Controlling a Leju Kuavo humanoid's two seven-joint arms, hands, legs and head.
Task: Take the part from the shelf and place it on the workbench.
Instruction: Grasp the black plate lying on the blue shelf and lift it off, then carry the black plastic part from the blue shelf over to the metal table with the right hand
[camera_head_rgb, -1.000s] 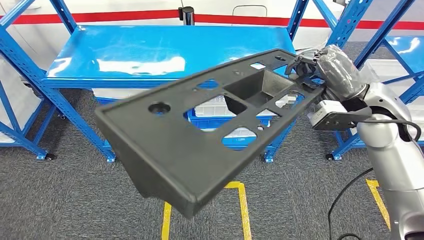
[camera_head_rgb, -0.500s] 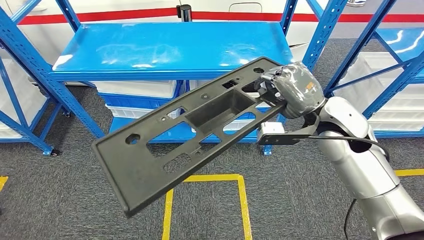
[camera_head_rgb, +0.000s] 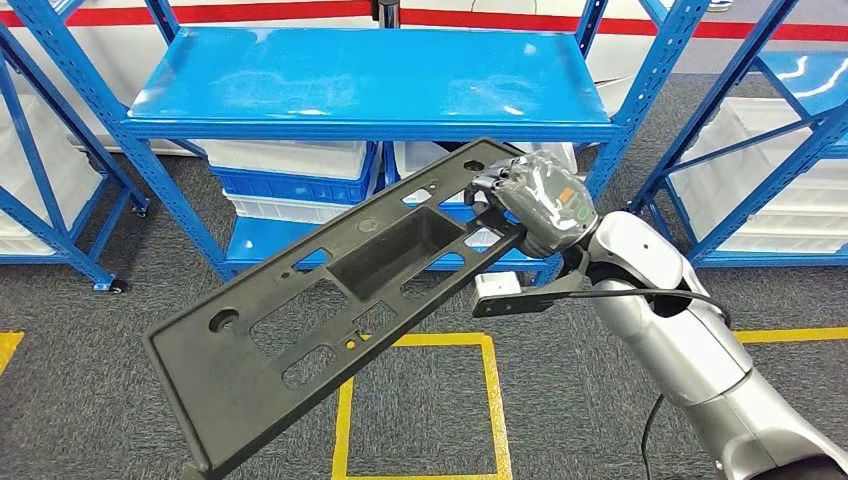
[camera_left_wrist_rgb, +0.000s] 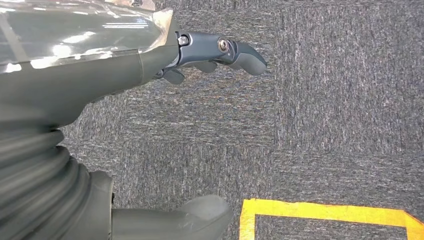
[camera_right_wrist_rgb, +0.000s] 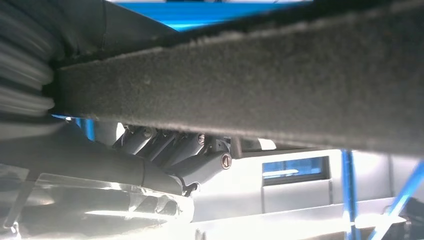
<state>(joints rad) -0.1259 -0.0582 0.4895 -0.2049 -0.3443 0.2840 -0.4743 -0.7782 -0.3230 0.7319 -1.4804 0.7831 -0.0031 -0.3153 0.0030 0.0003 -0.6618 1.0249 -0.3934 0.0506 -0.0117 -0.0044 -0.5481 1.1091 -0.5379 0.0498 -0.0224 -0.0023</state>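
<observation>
At the far left the left hand (camera_left_wrist_rgb: 165, 60) hangs over the grey carpet (camera_left_wrist_rgb: 325, 100), its fingers loose and apart with nothing in them, a corner of yellow floor tape (camera_left_wrist_rgb: 320, 212) just beyond the thumb. Next across comes the part (camera_head_rgb: 330, 300), a long flat black plastic panel with a sunken tray in its middle and several cut-out windows; it is off the shelf and in the air, tilted so that its left end dips low toward the robot and its right end rises toward the rack. Behind it stands the blue shelf (camera_head_rgb: 370, 80), whose top board is bare and glossy, with white and blue bins (camera_head_rgb: 290, 165) on the level below. At the panel's raised right end the right hand (camera_head_rgb: 530, 205) is clenched on the edge, fingers wrapped over the rim; from the wrist the dark fingers (camera_right_wrist_rgb: 175, 150) can be seen curled under the panel's thick border. The step in hand looks like the carry: the part has been lifted clear and now needs taking to the counter, which none of the views shows. The next move probably calls for a turn of the body away from the shelf, with the grip kept firm, since the long panel is held at one end only and its low free end could sag or strike something.
</observation>
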